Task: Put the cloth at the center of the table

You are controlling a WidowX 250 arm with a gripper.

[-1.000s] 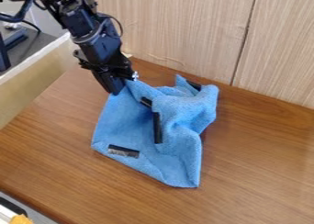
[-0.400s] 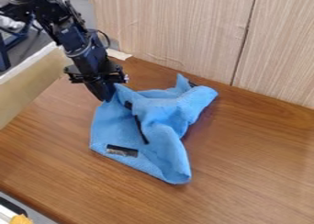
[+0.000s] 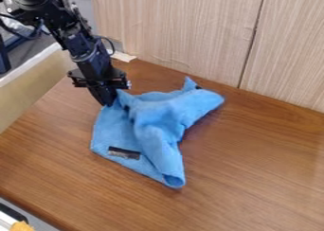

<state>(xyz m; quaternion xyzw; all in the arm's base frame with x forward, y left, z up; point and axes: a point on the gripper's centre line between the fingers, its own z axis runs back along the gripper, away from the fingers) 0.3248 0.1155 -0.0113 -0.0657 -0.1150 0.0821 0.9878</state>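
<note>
The black gripper (image 3: 108, 101) hangs at the upper left of the wooden table (image 3: 253, 178), shut on the upper-left corner of the blue cloth (image 3: 152, 123). From there the cloth spreads down and to the right in a crumpled heap with folds through its middle. One corner points up near the back wall, and another reaches toward the front. A dark label lies on its lower-left part. The cloth's fabric hides the very ends of the fingers.
A pale wood-panelled wall (image 3: 184, 31) borders the table at the back. Along the left edge runs a light-coloured board (image 3: 31, 88). An orange object (image 3: 22, 226) shows at the bottom left corner, beyond the table's front edge.
The gripper has shifted left and slightly down, holding the cloth's corner. The cloth's front and right parts have drawn in to the left, and its folds have changed, covering the dark strip in the middle.
</note>
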